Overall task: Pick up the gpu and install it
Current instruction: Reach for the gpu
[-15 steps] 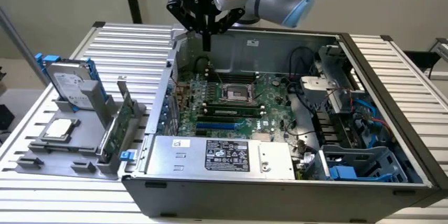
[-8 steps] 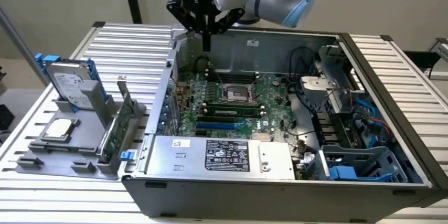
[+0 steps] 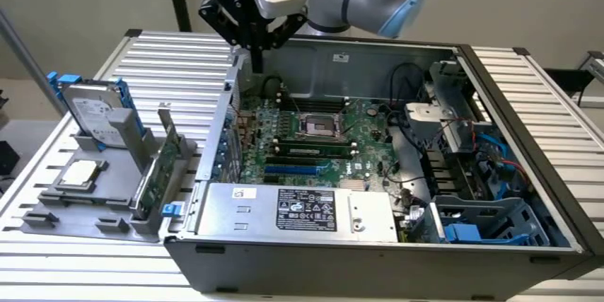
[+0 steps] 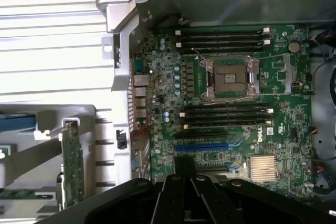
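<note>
The gpu (image 3: 155,167) is a thin green card with a silver end bracket. It stands on edge in a grey holder (image 3: 95,210) to the exterior view's left of the open computer case (image 3: 378,252). In the wrist view the gpu (image 4: 71,166) shows edge-on beside the case wall. My gripper (image 3: 257,42) hangs shut and empty above the case's back corner, well above and behind the gpu. Its dark fingers (image 4: 173,198) point down over the motherboard (image 4: 236,129) from well above it.
A silver hard drive with blue rails (image 3: 95,114) stands in the same holder, and a square silver CPU chip (image 3: 78,175) lies flat there. Inside the case are the empty CPU socket (image 3: 313,126), memory sticks, a power supply (image 3: 293,210), cables and a drive cage (image 3: 472,224).
</note>
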You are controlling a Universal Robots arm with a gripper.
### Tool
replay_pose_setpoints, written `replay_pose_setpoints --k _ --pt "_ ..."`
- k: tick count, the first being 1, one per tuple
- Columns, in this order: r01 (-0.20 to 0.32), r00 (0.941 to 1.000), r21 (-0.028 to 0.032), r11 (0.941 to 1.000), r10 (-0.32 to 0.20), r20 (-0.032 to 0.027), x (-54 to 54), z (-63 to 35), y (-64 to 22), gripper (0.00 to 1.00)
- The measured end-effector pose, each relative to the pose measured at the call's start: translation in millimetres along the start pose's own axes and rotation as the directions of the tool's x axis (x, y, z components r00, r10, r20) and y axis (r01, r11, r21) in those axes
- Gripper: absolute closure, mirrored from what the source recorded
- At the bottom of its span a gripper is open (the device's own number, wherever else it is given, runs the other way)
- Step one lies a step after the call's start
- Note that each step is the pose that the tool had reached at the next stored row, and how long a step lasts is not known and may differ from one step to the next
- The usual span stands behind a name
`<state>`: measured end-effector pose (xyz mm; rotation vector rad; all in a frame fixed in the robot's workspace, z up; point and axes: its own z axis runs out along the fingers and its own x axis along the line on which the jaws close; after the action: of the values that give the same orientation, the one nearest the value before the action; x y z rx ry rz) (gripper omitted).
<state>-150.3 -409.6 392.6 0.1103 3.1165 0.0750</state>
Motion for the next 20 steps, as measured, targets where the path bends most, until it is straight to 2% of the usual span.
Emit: replay_pose_setpoints --k 20 --pt "0.0 0.9999 -0.0007 1.0 0.0 0.0102 88.9 -3.3 -31.1 0.89"
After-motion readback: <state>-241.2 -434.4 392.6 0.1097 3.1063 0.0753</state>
